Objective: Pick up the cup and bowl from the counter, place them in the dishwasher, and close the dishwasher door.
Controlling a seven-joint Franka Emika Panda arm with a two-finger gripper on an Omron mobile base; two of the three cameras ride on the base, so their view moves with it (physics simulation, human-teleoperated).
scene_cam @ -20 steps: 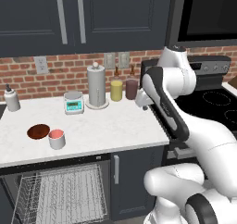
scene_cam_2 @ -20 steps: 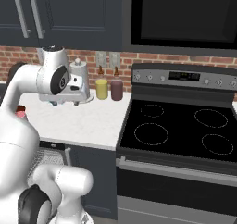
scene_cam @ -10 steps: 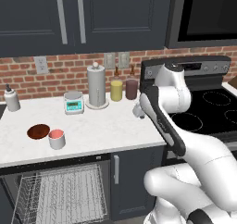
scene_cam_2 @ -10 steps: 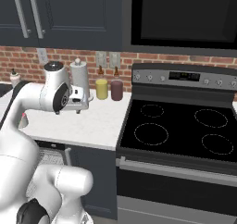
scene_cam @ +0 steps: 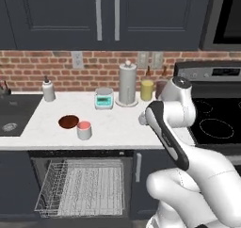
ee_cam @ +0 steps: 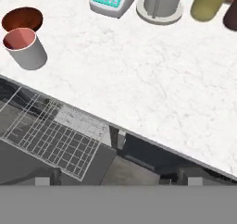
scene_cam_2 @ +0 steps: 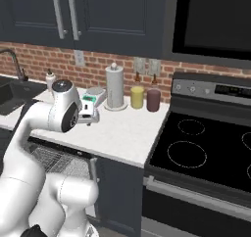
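Our jaws stand wide and empty; the cup [ee_cam: 24, 47] looks light, rigid, slick, so we'd pinch its straight wall.

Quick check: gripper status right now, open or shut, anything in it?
Gripper: open, holding nothing; the cup and bowl sit on the counter.

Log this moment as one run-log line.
phase: approach | gripper: open, empty, above white marble counter | small white-grey cup: on counter beside glossy reddish-brown bowl | dishwasher: open, wire rack out
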